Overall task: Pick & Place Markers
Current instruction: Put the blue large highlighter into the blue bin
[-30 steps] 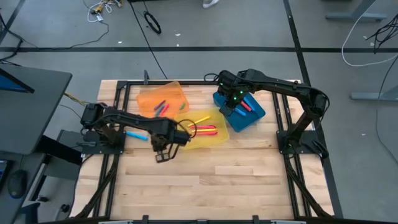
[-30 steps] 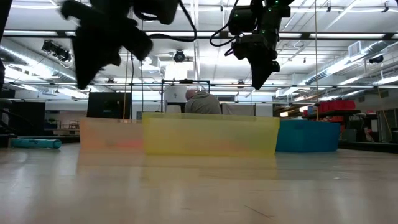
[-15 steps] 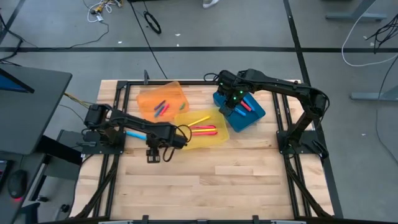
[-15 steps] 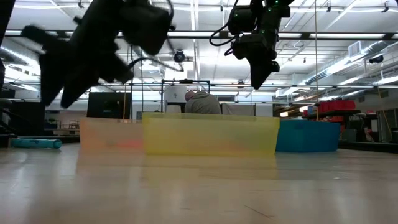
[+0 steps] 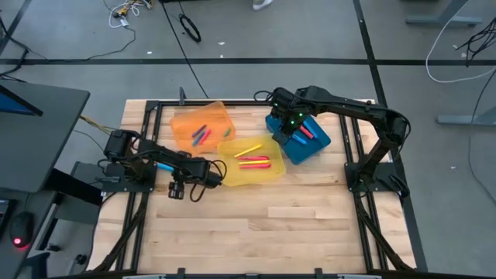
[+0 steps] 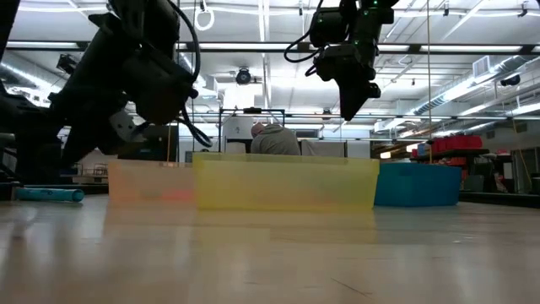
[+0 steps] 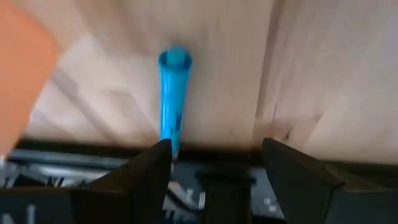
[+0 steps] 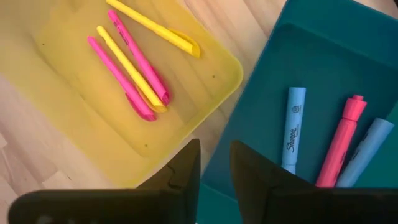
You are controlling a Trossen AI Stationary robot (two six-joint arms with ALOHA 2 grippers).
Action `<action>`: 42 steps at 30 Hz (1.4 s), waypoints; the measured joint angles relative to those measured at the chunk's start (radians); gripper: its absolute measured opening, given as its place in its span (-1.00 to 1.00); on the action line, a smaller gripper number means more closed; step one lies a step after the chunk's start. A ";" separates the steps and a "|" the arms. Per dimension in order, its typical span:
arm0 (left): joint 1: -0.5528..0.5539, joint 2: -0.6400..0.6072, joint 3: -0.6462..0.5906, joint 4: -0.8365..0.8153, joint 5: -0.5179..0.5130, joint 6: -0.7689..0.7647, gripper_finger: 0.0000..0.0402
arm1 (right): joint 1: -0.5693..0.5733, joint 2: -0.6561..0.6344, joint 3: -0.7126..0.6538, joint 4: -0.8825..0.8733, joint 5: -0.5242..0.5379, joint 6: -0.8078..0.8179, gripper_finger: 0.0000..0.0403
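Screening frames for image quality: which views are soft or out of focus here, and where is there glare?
Left wrist view: soft throughout, blue marker and the fingers blurred. Low view: left arm blurred up close, ceiling lights bright. Right wrist view: sharp on the yellow bin's markers. High view: evenly lit, no glare.

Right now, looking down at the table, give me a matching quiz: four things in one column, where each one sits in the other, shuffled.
Things:
1. blue marker
2. orange bin
3. yellow bin
4. blue bin

Places:
A. under the right gripper
B. middle, between the other two bins
C. bare table, by the left gripper
D. left-most bin, at the far edge

Pairs: 1-C, 2-D, 3-B, 4-A
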State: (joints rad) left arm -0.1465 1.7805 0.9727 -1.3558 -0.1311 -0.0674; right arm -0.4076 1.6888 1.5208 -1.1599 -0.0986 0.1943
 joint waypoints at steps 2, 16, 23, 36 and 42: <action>-0.001 0.000 -0.010 0.056 0.015 0.031 0.27 | 0.000 0.000 0.000 0.000 0.000 0.008 -0.57; -0.001 -0.001 -0.035 0.182 0.005 0.114 0.27 | 0.000 0.000 0.000 0.003 -0.025 0.032 -0.57; 0.000 -0.002 -0.121 0.239 0.027 0.118 0.26 | 0.000 0.000 0.000 0.006 -0.026 0.033 -0.57; 0.000 -0.004 -0.147 0.277 0.091 0.132 0.01 | 0.000 0.000 0.000 0.009 -0.026 0.025 -0.57; -0.001 -0.003 -0.147 0.278 0.104 0.130 -0.26 | 0.000 0.000 0.000 0.009 -0.026 0.025 -0.57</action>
State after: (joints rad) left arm -0.1471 1.7776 0.8253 -1.0775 -0.0269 0.0630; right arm -0.4076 1.6890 1.5208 -1.1511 -0.1242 0.2195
